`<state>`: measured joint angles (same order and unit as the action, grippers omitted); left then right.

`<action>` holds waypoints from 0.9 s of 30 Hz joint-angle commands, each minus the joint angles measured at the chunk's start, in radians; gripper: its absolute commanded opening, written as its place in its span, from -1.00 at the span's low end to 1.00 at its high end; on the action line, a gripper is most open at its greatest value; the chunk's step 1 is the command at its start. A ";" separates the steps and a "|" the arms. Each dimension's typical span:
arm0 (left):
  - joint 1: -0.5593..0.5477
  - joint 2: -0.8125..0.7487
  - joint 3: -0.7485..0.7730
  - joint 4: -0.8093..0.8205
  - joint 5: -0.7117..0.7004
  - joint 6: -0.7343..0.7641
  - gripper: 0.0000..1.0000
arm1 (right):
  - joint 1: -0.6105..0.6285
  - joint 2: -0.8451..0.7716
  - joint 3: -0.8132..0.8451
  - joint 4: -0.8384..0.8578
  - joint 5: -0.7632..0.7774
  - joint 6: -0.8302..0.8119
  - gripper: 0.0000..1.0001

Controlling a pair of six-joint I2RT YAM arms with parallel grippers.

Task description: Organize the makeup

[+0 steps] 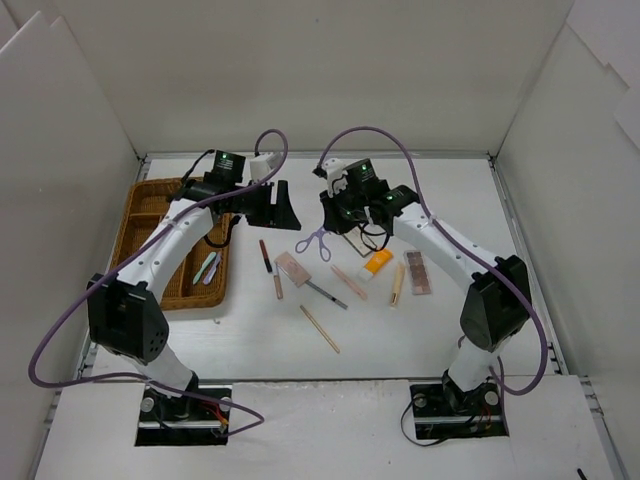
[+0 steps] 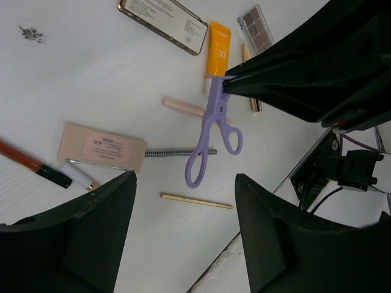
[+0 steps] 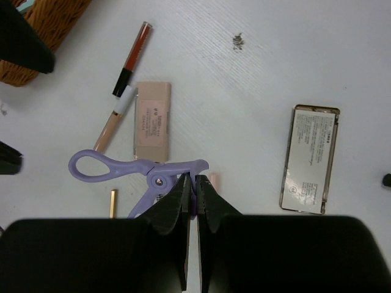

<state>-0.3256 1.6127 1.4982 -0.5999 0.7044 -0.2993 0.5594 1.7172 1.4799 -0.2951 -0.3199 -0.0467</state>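
My right gripper (image 1: 335, 226) is shut on one end of the purple curler (image 1: 315, 243) and holds it above the table; the pinch shows in the right wrist view (image 3: 194, 183), with the curler's loops (image 3: 91, 166) pointing left. My left gripper (image 1: 276, 205) is open and empty, just left of the curler (image 2: 214, 131). Below lie the pink compact (image 1: 293, 267), a red-brown pencil (image 1: 265, 256), the orange tube (image 1: 378, 262), the brown eyeshadow palette (image 1: 418, 272), a wooden stick (image 1: 320, 328) and a flat label-backed mirror (image 3: 308, 159).
The brown wicker divided tray (image 1: 150, 240) stands at the left with pale green and purple sticks (image 1: 207, 268) in one compartment. A grey brush (image 1: 326, 293), a peach stick (image 1: 349, 282) and a gold stick (image 1: 397, 284) lie mid-table. White walls surround the table.
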 commanded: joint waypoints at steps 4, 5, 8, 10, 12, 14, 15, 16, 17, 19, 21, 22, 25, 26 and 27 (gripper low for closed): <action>-0.039 0.007 0.045 0.031 0.063 0.003 0.04 | 0.056 -0.048 0.017 0.071 -0.056 -0.010 -1.00; -0.039 0.012 0.042 0.031 0.066 0.005 0.02 | 0.063 -0.045 0.019 0.074 -0.061 -0.010 -1.00; -0.049 0.023 0.030 0.031 0.089 0.008 -0.05 | 0.073 -0.044 0.026 0.085 -0.076 -0.004 -1.00; -0.049 0.024 0.019 0.032 0.099 0.009 -0.11 | 0.080 -0.044 0.026 0.091 -0.082 -0.001 -1.00; -0.049 0.021 0.013 0.034 0.109 0.011 -0.17 | 0.082 -0.047 0.025 0.099 -0.084 0.002 -1.00; -0.049 0.018 0.004 0.034 0.125 0.012 -0.22 | 0.083 -0.048 0.023 0.103 -0.090 0.005 -1.00; -0.049 0.018 0.000 0.035 0.132 0.012 -0.24 | 0.086 -0.050 0.023 0.106 -0.094 0.007 -1.00; -0.049 0.016 -0.007 0.037 0.138 0.012 -0.26 | 0.083 -0.053 0.023 0.109 -0.097 0.008 -1.00; -0.049 0.018 -0.010 0.038 0.145 0.011 -0.28 | 0.088 -0.054 0.023 0.112 -0.099 0.010 -1.00; -0.049 0.015 -0.022 0.048 0.147 0.005 -0.31 | 0.086 -0.056 0.023 0.116 -0.100 0.011 -1.00; -0.058 0.016 -0.029 0.051 0.155 0.003 -0.35 | 0.088 -0.059 0.022 0.122 -0.105 0.015 -1.00; -0.058 0.018 -0.033 0.049 0.155 0.003 -0.36 | 0.088 -0.059 0.022 0.123 -0.107 0.015 -1.00; -0.058 0.019 -0.044 0.046 0.159 0.003 -0.41 | 0.089 -0.062 0.022 0.129 -0.113 0.019 -1.00; -0.058 0.019 -0.046 0.049 0.159 0.002 -0.45 | 0.094 -0.062 0.020 0.132 -0.113 0.021 -1.00; -0.058 0.019 -0.047 0.048 0.159 0.003 -0.50 | 0.094 -0.064 0.022 0.136 -0.113 0.021 -1.00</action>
<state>-0.3779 1.6608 1.4380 -0.5957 0.8268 -0.2996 0.6434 1.7164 1.4799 -0.2276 -0.4049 -0.0326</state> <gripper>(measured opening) 0.264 0.020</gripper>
